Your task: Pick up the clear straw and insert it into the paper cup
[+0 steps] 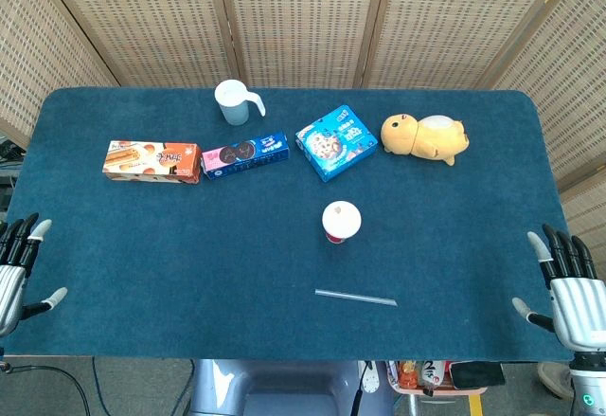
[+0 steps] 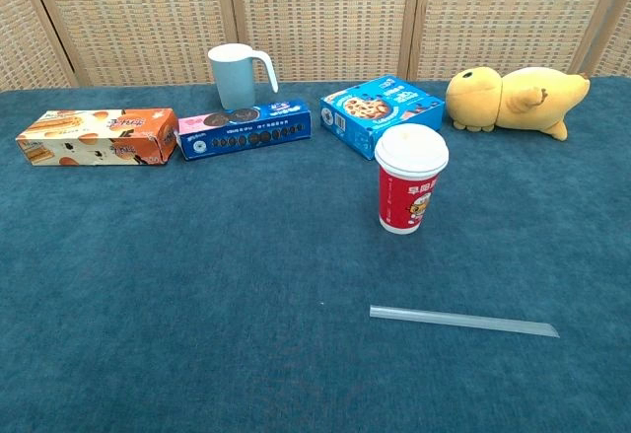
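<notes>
Lying flat between both open, empty robot hands [image 1: 19,269] [image 1: 566,288], the clear straw [image 1: 356,296].

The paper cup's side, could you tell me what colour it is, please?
The paper cup is red with a white lid, clearest in the chest view.

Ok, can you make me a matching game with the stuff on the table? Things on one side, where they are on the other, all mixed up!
Things:
1. straw
2. paper cup
3. mug
4. plush toy

Places:
A. back of the table, behind the cookie boxes
B. lying flat, nearest the robot
C. far right of the back row
D. upright in the middle, just behind the straw

Pairs: 1-B, 2-D, 3-A, 4-C
</notes>
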